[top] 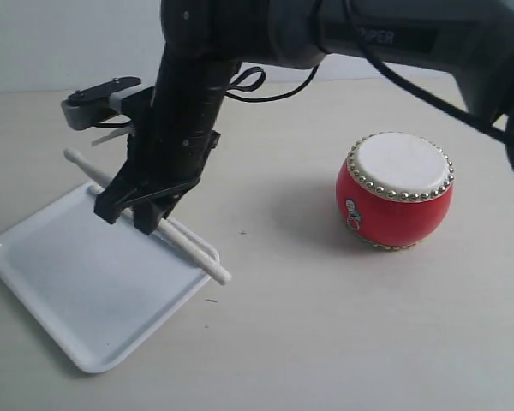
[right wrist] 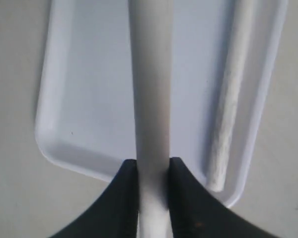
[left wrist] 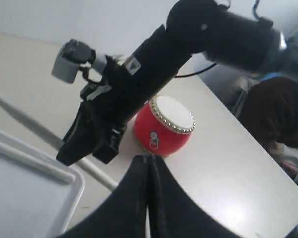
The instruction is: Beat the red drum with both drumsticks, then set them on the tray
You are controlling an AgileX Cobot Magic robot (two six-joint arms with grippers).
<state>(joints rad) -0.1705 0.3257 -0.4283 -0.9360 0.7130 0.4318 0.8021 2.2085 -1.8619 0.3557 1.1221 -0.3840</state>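
The red drum (top: pixel 394 210) (left wrist: pixel 161 131) stands upright on the table, right of centre. At the left lies the white tray (top: pixel 68 282) (right wrist: pixel 89 74). My right gripper (top: pixel 128 214) (right wrist: pixel 153 166) reaches across to the left and is shut on one drumstick (top: pixel 201 257) (right wrist: pixel 151 74), holding it slanted just above the tray's right part. The other drumstick (right wrist: pixel 228 99) lies in the tray along one rim. My left gripper (left wrist: pixel 150 161) is shut and holds nothing. It hangs apart from the drum and does not show in the exterior view.
A black cable (top: pixel 265 81) loops off the right arm above the table. In the left wrist view the table's far edge runs behind the drum, with a dark-clothed person (left wrist: pixel 278 114) beyond it. Bare tabletop (top: pixel 325 342) lies in front of the drum.
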